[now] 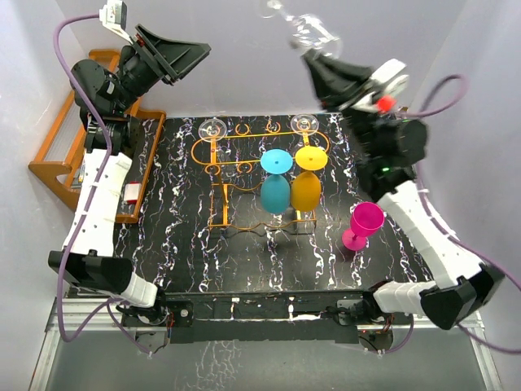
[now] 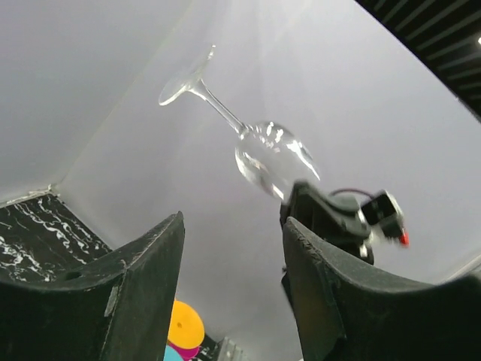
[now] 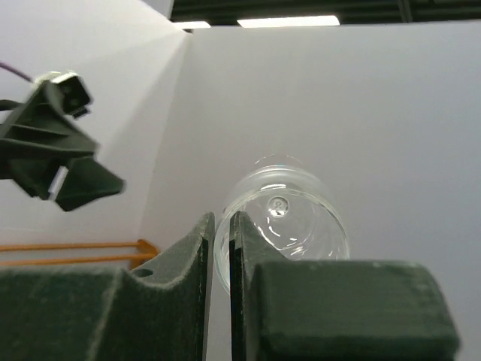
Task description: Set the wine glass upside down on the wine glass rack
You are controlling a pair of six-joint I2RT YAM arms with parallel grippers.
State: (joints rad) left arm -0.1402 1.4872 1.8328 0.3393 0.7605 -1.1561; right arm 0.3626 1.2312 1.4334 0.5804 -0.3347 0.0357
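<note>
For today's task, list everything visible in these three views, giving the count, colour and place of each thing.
wine glass rack: one, orange wire, mid-table.
clear glasses: two, feet up at the rack's far rail.
cyan glass: one, upside down on the rack.
yellow glass: one, upside down beside the cyan one.
pink glass: one, upright, right of the rack.
wine glass: one, clear, held aloft.
wooden shelf: one, orange-brown, left of the table.
table: one, black marbled.
left gripper: open, empty, raised.
right gripper: shut on the wine glass's rim.
</note>
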